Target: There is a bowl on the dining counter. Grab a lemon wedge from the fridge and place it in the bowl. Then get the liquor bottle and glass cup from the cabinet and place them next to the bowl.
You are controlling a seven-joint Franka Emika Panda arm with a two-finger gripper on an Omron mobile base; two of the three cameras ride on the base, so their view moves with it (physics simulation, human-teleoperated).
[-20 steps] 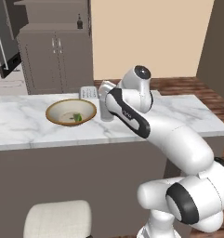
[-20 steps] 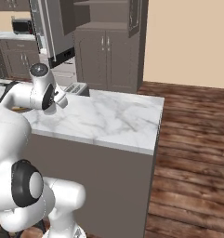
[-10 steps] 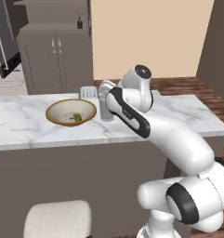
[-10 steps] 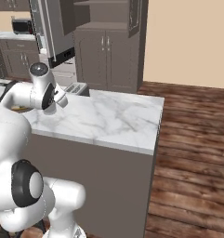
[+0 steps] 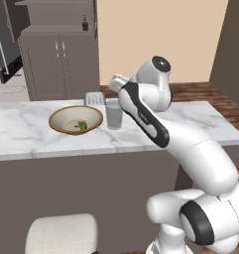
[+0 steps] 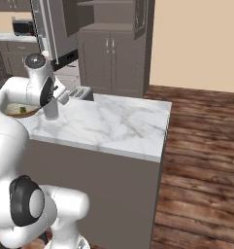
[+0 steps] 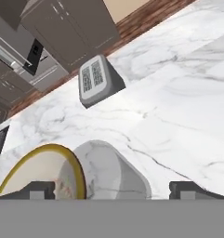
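One glass cup (image 5: pixel 114 114) stands beside one bowl (image 5: pixel 75 119) holding one lemon wedge (image 5: pixel 83 125).

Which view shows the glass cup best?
The left base view: the glass cup stands whole beside the bowl. In the right base view the arm partly hides it; the hand view crops it at the bottom edge.
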